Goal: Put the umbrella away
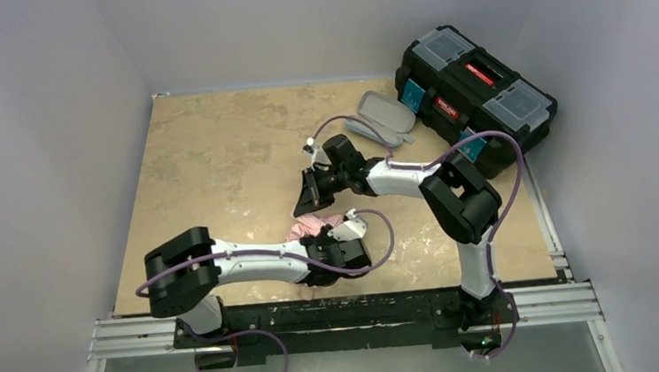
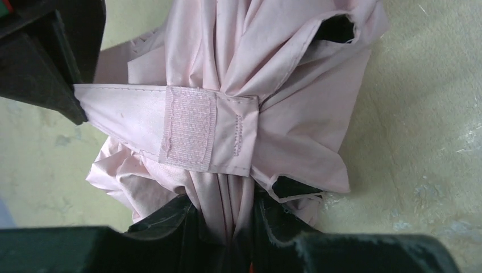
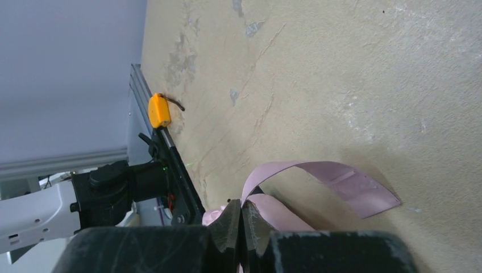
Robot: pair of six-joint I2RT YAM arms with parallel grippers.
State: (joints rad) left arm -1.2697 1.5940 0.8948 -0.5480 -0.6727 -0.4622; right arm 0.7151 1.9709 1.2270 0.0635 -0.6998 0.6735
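Tan, scuffed table [image 1: 217,159] bears the work. Nearest the bases, the left gripper [image 2: 224,227] clamps the bunched pink umbrella [image 2: 295,114], which lies collapsed at mid-table. Beyond it, the right gripper [image 3: 241,219] pinches the closure strap [image 2: 125,111] partway along, with the Velcro patch [image 2: 189,128] exposed and unfastened. Judgement: folding done; wrapping, fastening and stowing remain. Grey case [image 1: 385,113] waits near the far toolbox [image 1: 474,86].

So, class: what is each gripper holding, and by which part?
The left gripper holds the umbrella by its bunched canopy; the right gripper pinches its strap.
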